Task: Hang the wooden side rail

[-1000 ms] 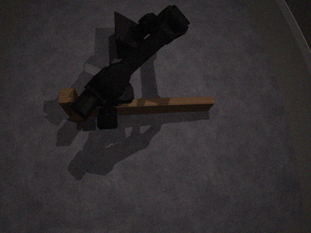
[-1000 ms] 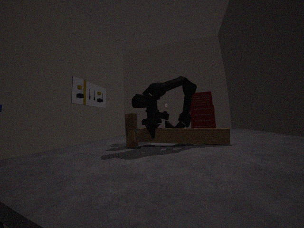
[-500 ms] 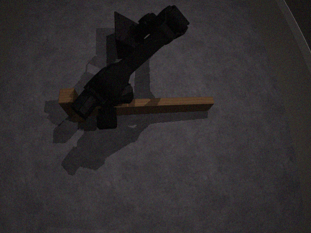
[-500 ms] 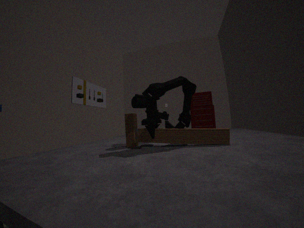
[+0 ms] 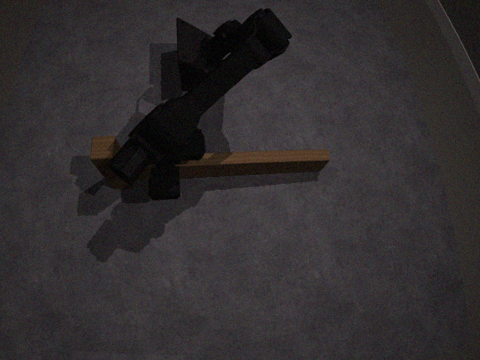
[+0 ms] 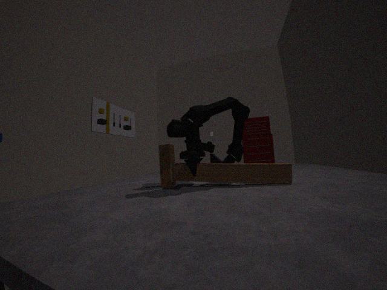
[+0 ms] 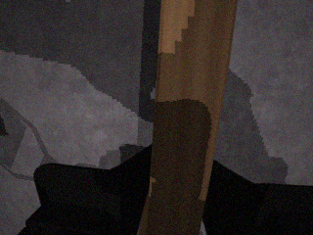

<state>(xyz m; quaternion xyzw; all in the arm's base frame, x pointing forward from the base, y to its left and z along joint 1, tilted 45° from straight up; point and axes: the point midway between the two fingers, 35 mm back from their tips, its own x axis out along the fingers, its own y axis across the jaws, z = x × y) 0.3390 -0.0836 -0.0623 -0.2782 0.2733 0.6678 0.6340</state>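
Observation:
The wooden post stands upright on the table at the left. The wooden rail lies level, its near end close against the post and slightly above the table in the exterior view, its far end resting on the table at the right. My gripper is shut on the rail near the post end, one finger on each side. The steel hooks, the pins and the slot are hidden by the arm, the post and the darkness, so I cannot tell whether the hooks sit on the pins.
The black arm reaches over the rail from behind. A dark upright plate stands by its base. A red tool cabinet is behind the rail's far end, and a tool panel hangs on the left wall.

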